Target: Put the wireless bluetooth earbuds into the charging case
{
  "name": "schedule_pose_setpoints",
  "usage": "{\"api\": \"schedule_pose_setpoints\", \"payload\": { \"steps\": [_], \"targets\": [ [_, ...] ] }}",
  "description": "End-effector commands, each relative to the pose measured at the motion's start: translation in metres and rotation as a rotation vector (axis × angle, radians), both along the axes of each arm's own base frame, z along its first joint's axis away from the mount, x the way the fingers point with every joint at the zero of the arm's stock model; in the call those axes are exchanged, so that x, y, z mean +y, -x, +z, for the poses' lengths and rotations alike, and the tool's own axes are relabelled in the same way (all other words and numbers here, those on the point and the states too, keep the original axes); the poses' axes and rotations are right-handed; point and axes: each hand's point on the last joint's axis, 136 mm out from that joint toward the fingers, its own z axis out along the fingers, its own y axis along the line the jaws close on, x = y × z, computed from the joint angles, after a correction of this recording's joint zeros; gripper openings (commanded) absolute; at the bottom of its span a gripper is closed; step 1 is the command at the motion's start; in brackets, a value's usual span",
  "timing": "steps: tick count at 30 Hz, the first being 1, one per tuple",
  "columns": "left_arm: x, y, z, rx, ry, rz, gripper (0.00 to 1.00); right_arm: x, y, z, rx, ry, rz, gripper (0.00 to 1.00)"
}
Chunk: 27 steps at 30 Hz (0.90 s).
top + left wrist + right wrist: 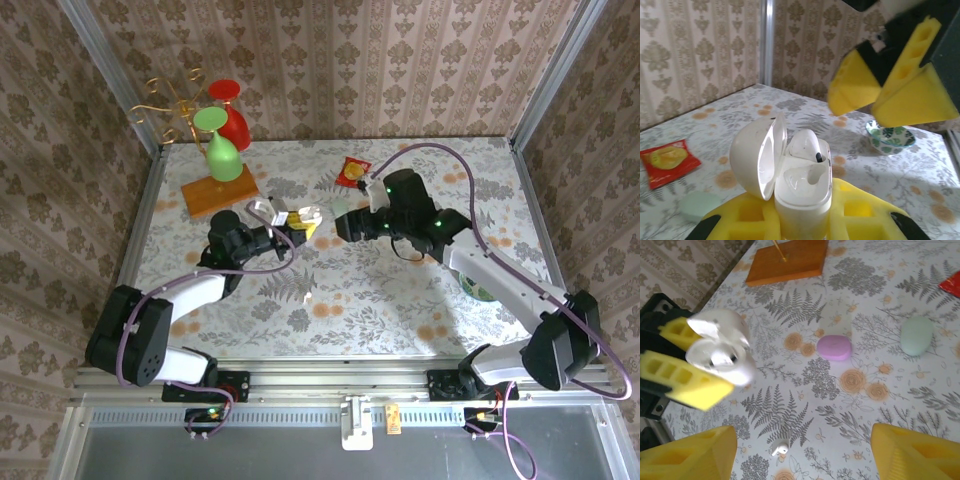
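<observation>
My left gripper (802, 222) is clenched on the white case (802, 187), held upright above mid-table with its lid swung open to the left. One bud (807, 145) sits in a slot inside. A loose white bud (781, 448) lies on the table, toward the near edge. The purple case (834, 347) and mint case (916, 335) lie shut farther back, apart. My right gripper (802, 465) hangs near the white case, fingers spread, holding nothing.

Lab robot cell: wallpapered panels (350, 70), aluminium frame (345, 378), floral tabletop (380, 300).
</observation>
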Motion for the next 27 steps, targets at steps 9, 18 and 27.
{"api": "schedule_pose_setpoints", "payload": {
  "steps": [9, 18, 27],
  "targets": [
    [0.027, 0.004, 0.034, -0.155, 0.027, 0.124, 0.05, 0.028, 0.033, -0.11, 0.502, 0.039, -0.133, 0.66],
    [0.026, 0.014, 0.038, -0.187, 0.031, 0.106, 0.06, 0.08, 0.062, -0.177, 0.691, 0.165, -0.039, 0.59],
    [0.024, 0.016, 0.037, -0.193, 0.034, 0.094, 0.06, 0.098, 0.064, -0.195, 0.714, 0.293, 0.111, 0.43]
  ]
}}
